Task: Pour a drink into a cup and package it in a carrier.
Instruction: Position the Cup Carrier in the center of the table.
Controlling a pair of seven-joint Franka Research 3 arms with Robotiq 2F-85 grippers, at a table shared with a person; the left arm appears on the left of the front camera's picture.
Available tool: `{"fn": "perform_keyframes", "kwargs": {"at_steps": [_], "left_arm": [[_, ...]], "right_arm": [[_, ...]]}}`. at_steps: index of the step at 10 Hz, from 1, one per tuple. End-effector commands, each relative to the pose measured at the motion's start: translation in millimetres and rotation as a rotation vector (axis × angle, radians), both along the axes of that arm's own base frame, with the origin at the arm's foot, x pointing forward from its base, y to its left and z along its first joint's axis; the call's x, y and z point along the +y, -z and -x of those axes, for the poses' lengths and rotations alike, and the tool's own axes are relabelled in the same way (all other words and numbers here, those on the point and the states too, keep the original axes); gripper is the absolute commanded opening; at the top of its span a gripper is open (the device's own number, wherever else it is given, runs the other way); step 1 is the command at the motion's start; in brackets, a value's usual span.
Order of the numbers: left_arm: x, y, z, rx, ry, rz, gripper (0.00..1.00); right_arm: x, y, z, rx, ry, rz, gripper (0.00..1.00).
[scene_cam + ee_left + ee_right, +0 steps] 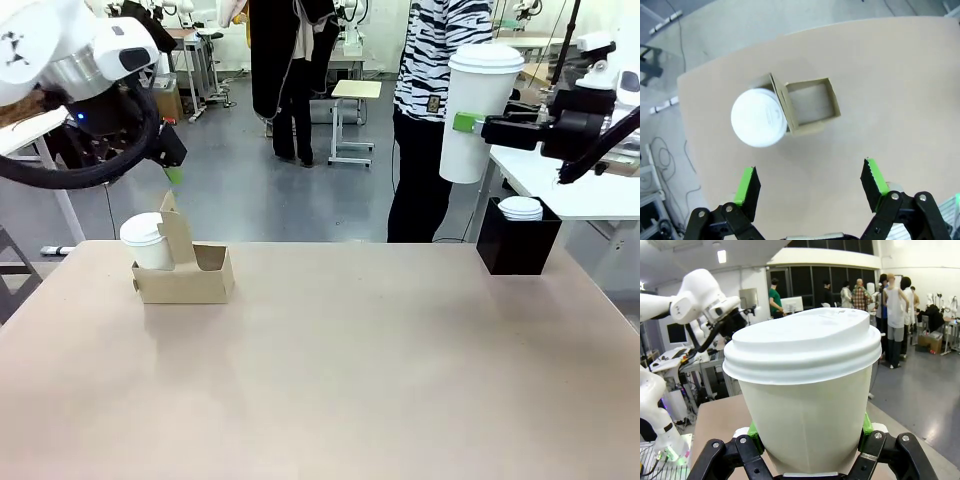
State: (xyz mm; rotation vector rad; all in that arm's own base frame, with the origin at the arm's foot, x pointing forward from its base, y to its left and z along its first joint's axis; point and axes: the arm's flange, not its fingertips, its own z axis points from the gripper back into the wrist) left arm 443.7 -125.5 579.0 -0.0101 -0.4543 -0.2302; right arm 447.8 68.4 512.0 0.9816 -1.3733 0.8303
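Note:
My right gripper (pixel 470 123) is shut on the tall white cup (pixel 480 90), which wears a white lid, and holds it upright high above the table's far right. In the right wrist view the cup (pixel 810 405) stands between the green pads (pixel 866 424). The brown cardboard carrier (pixel 190 280) stands at the far left of the table. Its left slot holds a shorter white lidded cup (pixel 148 240); its right slot is empty. My left gripper (pixel 170 165) hangs open just above the carrier (pixel 810 105), jaws wide and nothing between them (pixel 810 182). The drink is out of view.
A black box (pixel 518 245) stands at the table's far right edge with a stack of white lids in it. A person in a striped top (pixel 435 60) stands behind the table (pixel 350 380). A white side table (pixel 600 195) lies beyond the right edge.

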Motion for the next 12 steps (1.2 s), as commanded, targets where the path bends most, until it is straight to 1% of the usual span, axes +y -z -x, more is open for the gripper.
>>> {"fn": "perform_keyframes", "kwargs": {"at_steps": [1, 3, 5, 7, 8, 10, 11, 12], "left_arm": [[-6, 2, -33, 0.045, -0.039, 0.04, 1.0], [-2, 22, -71, 0.086, -0.089, 0.056, 1.0], [8, 37, -92, 0.106, -0.179, 0.06, 1.0], [15, 53, -106, 0.162, -0.217, 0.099, 1.0], [12, 51, -95, 0.117, -0.15, 0.06, 1.0], [12, 51, -95, 0.117, -0.15, 0.06, 1.0], [13, 57, -102, 0.131, -0.171, 0.068, 1.0], [11, 61, -95, 0.156, -0.197, 0.046, 1.0]], "right_arm": [[2, -3, 0, -0.008, 0.001, -0.002, 0.8], [2, -3, 0, -0.008, 0.001, -0.002, 0.8], [2, -3, 0, -0.008, 0.001, -0.002, 0.8], [2, -3, 0, -0.008, 0.001, -0.002, 0.8], [2, -3, 0, -0.008, 0.001, -0.002, 0.8], [2, -3, 0, -0.008, 0.001, -0.002, 0.8], [2, -3, 0, -0.008, 0.001, -0.002, 0.8], [2, -3, 0, -0.008, 0.001, -0.002, 0.8]]}}
